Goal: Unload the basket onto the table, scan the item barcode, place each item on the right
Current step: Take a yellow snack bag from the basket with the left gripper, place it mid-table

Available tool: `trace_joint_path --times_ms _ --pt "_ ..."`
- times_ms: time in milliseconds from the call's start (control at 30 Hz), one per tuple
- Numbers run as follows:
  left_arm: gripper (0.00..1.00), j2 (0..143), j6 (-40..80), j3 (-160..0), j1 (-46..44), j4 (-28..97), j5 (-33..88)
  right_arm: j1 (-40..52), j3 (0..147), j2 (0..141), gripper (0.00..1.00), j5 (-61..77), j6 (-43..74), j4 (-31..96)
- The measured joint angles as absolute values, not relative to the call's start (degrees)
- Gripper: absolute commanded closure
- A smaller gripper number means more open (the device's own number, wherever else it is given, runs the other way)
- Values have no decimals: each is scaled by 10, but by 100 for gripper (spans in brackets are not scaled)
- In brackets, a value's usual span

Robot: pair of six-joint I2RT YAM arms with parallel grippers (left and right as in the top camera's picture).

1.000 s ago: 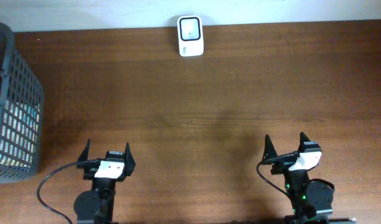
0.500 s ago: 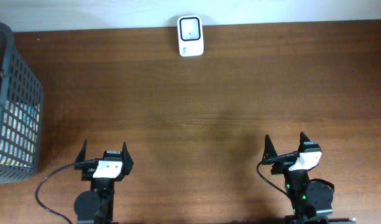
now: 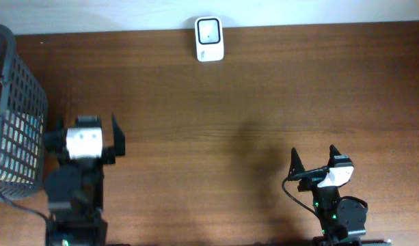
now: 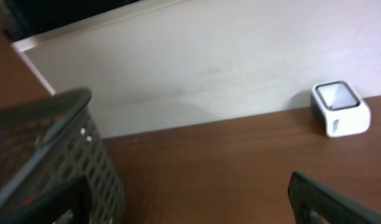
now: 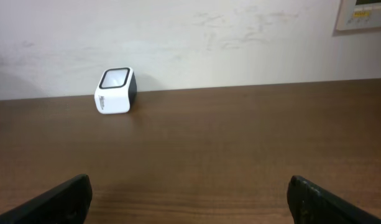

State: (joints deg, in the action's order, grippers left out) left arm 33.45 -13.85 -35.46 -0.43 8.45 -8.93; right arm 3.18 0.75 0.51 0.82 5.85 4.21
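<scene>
Overhead, the items (image 3: 18, 145) to scan sit inside the mesh basket (image 3: 24, 75) at the left; the left gripper (image 3: 86, 123) hovers beside it, jaws spread, likely to reach in. The scanner (image 3: 209, 39) stands far centre; the right gripper (image 3: 314, 156) rests near, jaws spread.

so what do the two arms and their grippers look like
Both arms are black. The left gripper and right gripper each have a white block behind two pointed black fingers. A thin black cable loops beside the right gripper.
</scene>
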Motion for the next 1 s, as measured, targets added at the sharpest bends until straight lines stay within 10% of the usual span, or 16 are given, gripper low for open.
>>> trace_joint_path --times_ms 300,467,700,1000 --pt "1 968 -103 -1204 -5 694 -6 32 7 6 1 8 58 43" --pt "1 1014 -126 -1233 7 658 -39 32 7 6 1 8 59 44" --pt "0 1026 -13 -1305 397 638 12 32 7 6 1 8 58 43" --pt "3 1243 -170 -1309 510 712 141 32 7 6 2 8 58 44"
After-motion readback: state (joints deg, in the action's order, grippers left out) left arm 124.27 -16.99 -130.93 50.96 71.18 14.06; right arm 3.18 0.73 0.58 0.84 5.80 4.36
